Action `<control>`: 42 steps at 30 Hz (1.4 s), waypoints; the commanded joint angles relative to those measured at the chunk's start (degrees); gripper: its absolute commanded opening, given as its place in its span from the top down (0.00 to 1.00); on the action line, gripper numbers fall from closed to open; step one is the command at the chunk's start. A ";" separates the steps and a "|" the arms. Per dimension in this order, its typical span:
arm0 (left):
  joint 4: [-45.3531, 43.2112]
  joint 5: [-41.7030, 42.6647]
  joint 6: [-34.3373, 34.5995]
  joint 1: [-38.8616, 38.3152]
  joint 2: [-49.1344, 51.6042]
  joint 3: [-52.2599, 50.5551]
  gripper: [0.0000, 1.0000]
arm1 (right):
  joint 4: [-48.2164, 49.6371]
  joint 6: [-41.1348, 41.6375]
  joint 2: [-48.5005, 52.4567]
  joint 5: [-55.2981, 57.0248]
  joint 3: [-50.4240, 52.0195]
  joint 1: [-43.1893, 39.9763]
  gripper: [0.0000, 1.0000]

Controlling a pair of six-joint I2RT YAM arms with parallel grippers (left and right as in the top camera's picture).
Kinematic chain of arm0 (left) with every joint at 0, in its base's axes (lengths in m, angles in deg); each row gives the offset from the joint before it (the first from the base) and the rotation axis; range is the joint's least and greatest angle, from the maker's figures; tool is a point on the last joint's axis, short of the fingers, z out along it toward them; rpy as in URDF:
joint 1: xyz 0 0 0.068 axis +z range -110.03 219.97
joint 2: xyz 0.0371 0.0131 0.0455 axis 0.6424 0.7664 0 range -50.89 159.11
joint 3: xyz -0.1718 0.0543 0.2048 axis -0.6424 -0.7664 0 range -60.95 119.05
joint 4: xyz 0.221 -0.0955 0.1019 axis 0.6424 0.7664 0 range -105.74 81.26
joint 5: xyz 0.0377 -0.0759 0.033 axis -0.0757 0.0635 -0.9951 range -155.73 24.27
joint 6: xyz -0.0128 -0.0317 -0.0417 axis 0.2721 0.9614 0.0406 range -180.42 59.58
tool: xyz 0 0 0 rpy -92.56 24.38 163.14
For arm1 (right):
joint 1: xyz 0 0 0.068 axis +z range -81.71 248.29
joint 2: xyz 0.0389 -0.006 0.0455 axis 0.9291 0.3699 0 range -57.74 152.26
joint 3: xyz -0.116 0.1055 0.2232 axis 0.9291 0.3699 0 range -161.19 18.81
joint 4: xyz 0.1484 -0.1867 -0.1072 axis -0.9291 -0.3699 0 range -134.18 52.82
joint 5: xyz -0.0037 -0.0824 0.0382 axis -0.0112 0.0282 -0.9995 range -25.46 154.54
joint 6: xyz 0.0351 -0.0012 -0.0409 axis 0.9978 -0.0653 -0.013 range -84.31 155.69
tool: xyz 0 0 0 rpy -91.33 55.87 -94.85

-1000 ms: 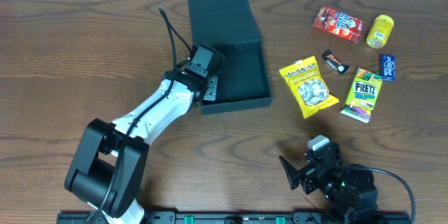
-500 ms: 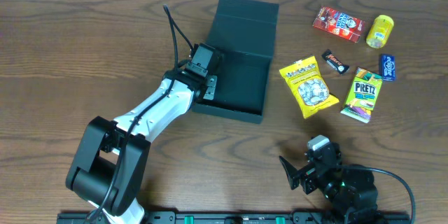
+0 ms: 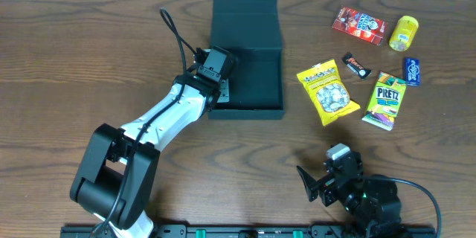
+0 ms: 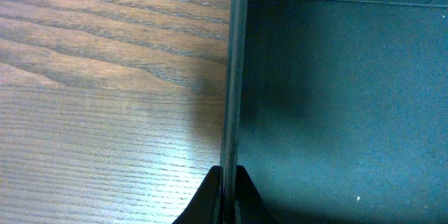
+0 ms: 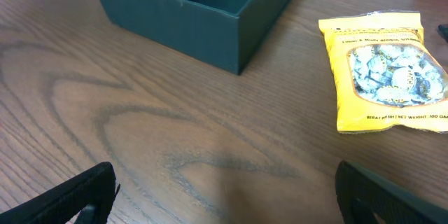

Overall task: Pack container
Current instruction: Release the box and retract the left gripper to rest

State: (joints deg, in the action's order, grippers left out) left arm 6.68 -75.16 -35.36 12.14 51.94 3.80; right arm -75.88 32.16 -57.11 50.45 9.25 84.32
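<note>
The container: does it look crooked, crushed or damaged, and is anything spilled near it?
Nothing stands out. The container sits square to the table edge, its lid flap open at the back, walls uncrushed, inside empty. The left gripper pinches its left wall. The yellow snack bag beside it looks sealed; nothing is spilled.

Snack packs [image 3: 327, 91] lie right of the container [image 3: 256, 82]

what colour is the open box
The container is dark charcoal-teal, clearest in the right wrist view.
</note>
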 commanded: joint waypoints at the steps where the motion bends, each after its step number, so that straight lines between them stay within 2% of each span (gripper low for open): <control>1: -0.28 -1.51 2.47 0.20 0.66 0.63 0.94 | 0.09 0.50 -0.33 0.20 0.20 0.46 0.01; 7: -0.31 -1.53 5.40 0.20 0.66 0.63 0.94 | 0.09 0.50 -0.33 0.20 0.20 0.46 0.01; 8: -0.33 -1.55 5.38 0.20 0.66 0.63 0.91 | 0.09 0.50 -0.33 0.20 0.20 0.46 0.01; 9: -0.35 -1.55 5.35 0.20 0.66 0.63 0.68 | 0.09 0.50 -0.33 0.20 0.20 0.46 0.01; 10: -0.39 -1.64 5.27 0.20 0.66 0.63 0.35 | 0.09 0.50 -0.33 0.20 0.20 0.46 0.01; 11: -0.42 -1.77 4.63 0.20 0.66 0.66 0.16 | 0.09 0.50 -0.33 0.20 0.20 0.46 0.01; 13: -0.37 -2.93 3.76 0.20 0.20 0.74 0.02 | 0.09 0.50 -0.33 0.20 0.20 0.46 0.01; 18: 0.15 -3.17 0.39 0.17 -5.40 2.10 0.05 | 0.09 0.50 -0.33 0.20 0.20 0.46 0.01; 23: 3.82 -3.21 -0.68 0.13 -17.11 2.62 0.05 | 0.09 0.50 -0.33 0.20 0.20 0.46 0.01; 27: 10.95 -3.34 -0.70 0.13 -27.36 2.62 0.05 | 0.09 0.50 -0.33 0.20 0.20 0.46 0.01; 32: 22.67 -9.22 -0.66 0.13 -38.75 2.62 0.05 | 0.09 0.50 -0.33 0.20 0.20 0.46 0.01; 36: 29.35 -12.63 -0.66 0.13 -45.57 2.62 0.05 | 0.09 0.50 -0.33 0.20 0.20 0.46 0.01; 42: 34.86 -13.22 -0.66 0.13 -51.91 2.60 0.05 | 0.09 0.50 -0.33 0.20 0.20 0.46 0.01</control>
State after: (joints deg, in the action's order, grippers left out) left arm 40.60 -86.37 -35.21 12.12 1.41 5.92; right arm -75.88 32.16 -57.11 50.45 9.25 84.32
